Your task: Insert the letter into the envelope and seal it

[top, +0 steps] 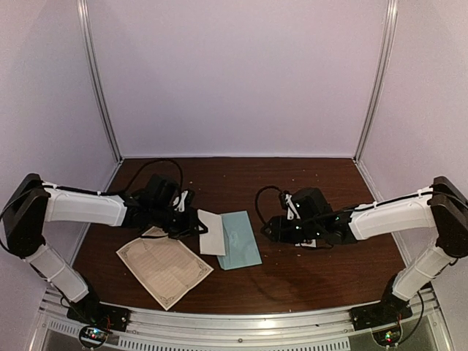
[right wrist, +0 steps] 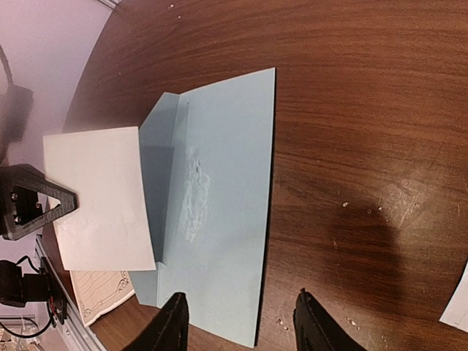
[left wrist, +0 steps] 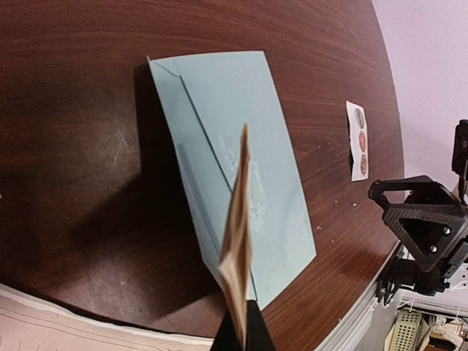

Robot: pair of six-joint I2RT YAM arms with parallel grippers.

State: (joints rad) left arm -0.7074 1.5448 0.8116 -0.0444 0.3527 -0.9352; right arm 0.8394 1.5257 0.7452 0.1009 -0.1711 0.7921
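The left claw (left wrist: 245, 325) is pinched shut on the near edge of a plain white sheet (right wrist: 99, 197), smaller than the envelope. It holds the sheet raised and tilted, so the left wrist view shows it edge-on. The sheet hangs over the left side of the light blue envelope (top: 241, 241), where the flap looks folded open. The pictures do not show whether any of the sheet has gone into the pocket, or what the sheet is.

The envelope lies flat in the middle of the dark wooden tabletop (top: 307, 270). A rough pale patch marks its upper face.

The right claw (right wrist: 245, 322) is partly open and holds nothing. It hovers low, just beside the envelope's right edge, and is not touching it.

The letter (top: 164, 267), cream with a thin ornate border, lies face up and unfolded on the tabletop, near and to the left of the envelope. It is outside the envelope, and no claw grips it.

A small white sticker strip (left wrist: 357, 140) with round seals lies to the right of the envelope, well apart from it and untouched.

Judging by this, the task is at an early stage. The envelope seems to be open, but the bordered letter is not yet inside. Closing the flap and sealing it are also left to do.
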